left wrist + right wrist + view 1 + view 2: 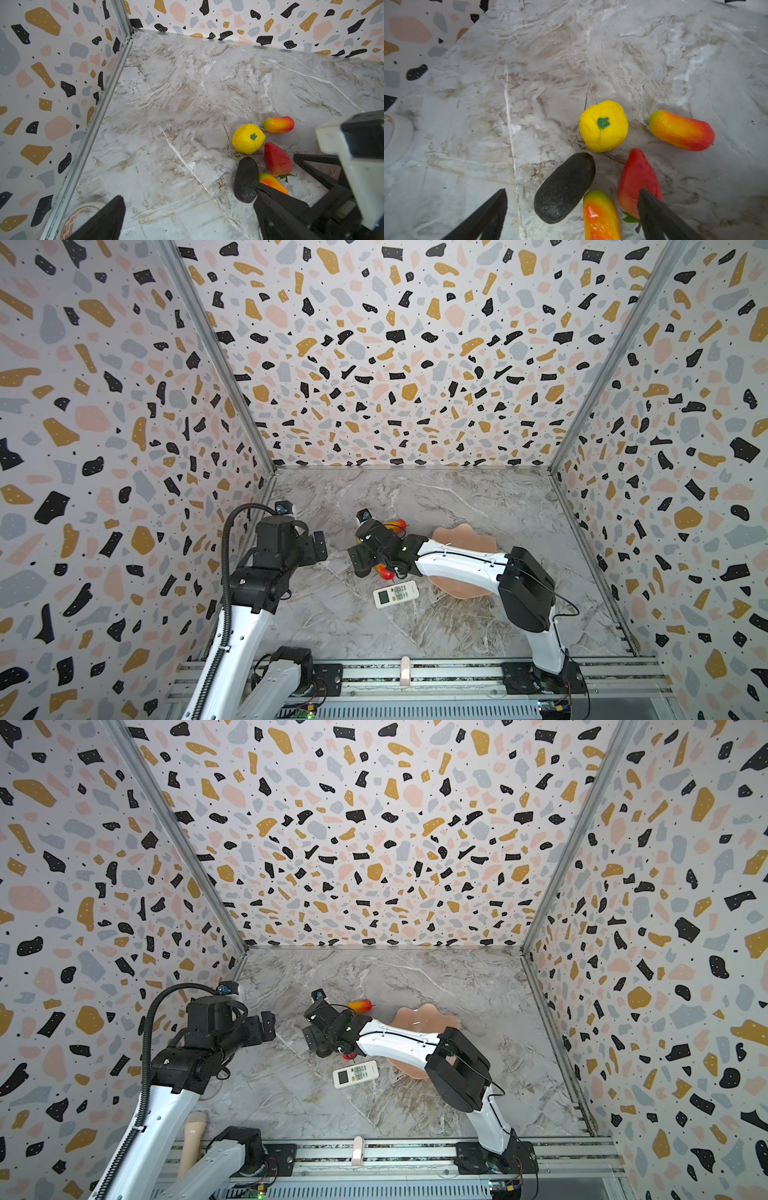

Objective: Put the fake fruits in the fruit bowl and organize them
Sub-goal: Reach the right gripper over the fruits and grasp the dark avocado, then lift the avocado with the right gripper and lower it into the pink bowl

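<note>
The fake fruits lie clustered on the marble floor. In the right wrist view I see a bumpy yellow ball [603, 126], a red-orange-yellow oval [681, 130], a red strawberry [638, 180], a blackish oval [564, 188] and a second oval [601, 216]. My right gripper [572, 193] hangs open just above the blackish oval and the second oval, holding nothing. In both top views it covers most of the cluster [358, 560]; one oval [395, 526] shows beyond it. The pink fruit bowl [461, 537] sits behind my right forearm. My left gripper [188, 193] is open and empty, left of the fruits.
A white remote control [395, 594] lies just in front of the fruits, near the bowl. A tape roll [81, 216] sits by the left wall. Patterned walls close three sides, and a metal rail [415, 674] runs along the front.
</note>
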You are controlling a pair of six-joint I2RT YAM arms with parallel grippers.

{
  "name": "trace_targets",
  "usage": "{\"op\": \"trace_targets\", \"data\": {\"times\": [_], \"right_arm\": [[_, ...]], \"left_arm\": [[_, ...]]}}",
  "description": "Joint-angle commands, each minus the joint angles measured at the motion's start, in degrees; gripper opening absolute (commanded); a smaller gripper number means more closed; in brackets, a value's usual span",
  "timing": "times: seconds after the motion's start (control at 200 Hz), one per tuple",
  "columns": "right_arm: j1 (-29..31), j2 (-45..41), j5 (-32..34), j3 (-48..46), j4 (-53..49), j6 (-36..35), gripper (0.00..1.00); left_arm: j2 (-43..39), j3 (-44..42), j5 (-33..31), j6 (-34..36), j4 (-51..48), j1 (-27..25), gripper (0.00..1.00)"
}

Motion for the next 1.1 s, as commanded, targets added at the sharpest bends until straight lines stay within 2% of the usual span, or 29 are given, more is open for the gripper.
{"op": "trace_targets", "data": {"times": [0.0,0.461,0.596,0.751,0.896,1.036,1.097], "right_arm": [[-0.1,1.4,-0.9,3.0,-1.8,1.4,0.96],[0.5,10.7,-5.2,8.6,-1.2,2.0,0.86],[0.6,12.8,-6.9,10.9,-1.5,1.8,0.76],[0.6,14.5,-8.2,11.8,-1.8,1.8,0.73],[0.7,15.3,-9.1,12.4,-2.0,1.4,0.65],[0.7,16.0,-9.7,13.1,-2.7,0.9,0.55],[0.7,16.5,-10.0,13.9,-3.3,0.3,0.48]], "left_arm": [[-0.5,0.3,1.3,1.5,-0.7,-0.3,0.99],[-1.0,0.3,2.6,2.1,-0.5,-0.3,1.0],[-1.1,0.3,1.8,2.5,-1.4,-0.3,1.0],[-1.7,0.3,0.9,2.5,-1.7,-0.3,1.0],[-1.7,0.3,0.9,2.4,-1.7,-0.3,1.0],[-1.5,0.3,0.9,2.4,-1.7,-0.3,0.99],[-1.7,0.2,0.6,2.4,-1.9,-0.3,0.99]]}}
